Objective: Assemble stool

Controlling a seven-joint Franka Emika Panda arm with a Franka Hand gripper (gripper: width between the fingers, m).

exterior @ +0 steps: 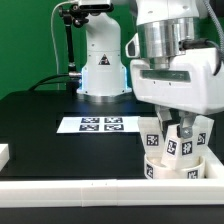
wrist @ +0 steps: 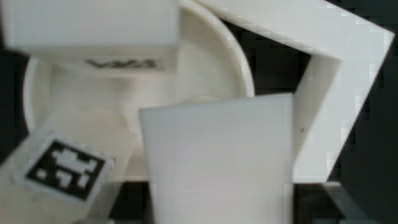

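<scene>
Black tabletop (exterior: pixel 40 112), seen in the exterior view, with the marker board (exterior: pixel 100 124) lying flat near its middle. Round white stool seat (exterior: pixel 180 166) at the exterior view's lower right, resting on the tabletop close against the long white border rail (exterior: pixel 70 187) that runs along the near edge. Three tagged white legs standing up from the seat: one (exterior: pixel 153 137) left of the gripper, one (exterior: pixel 185 146) under it in the middle, one to the right, each showing a black-and-white tag. Gripper (exterior: pixel 181 127) directly above the seat, lowered among the legs, fingers (exterior: pixel 172 131) reaching down beside the middle leg. The fingers are clenched on that leg. Small white block (exterior: pixel 3 154) at the exterior view's far left edge, well apart from the seat. White robot base (exterior: pixel 101 60) behind the marker board.

In the wrist view, filled frame: curved seat rim (wrist: pixel 107 110), a tagged leg (wrist: pixel 63 166) at one corner, a broad blurred white leg (wrist: pixel 214 160) up close, and a slanted white leg (wrist: pixel 329 70) crossing the dark background.
</scene>
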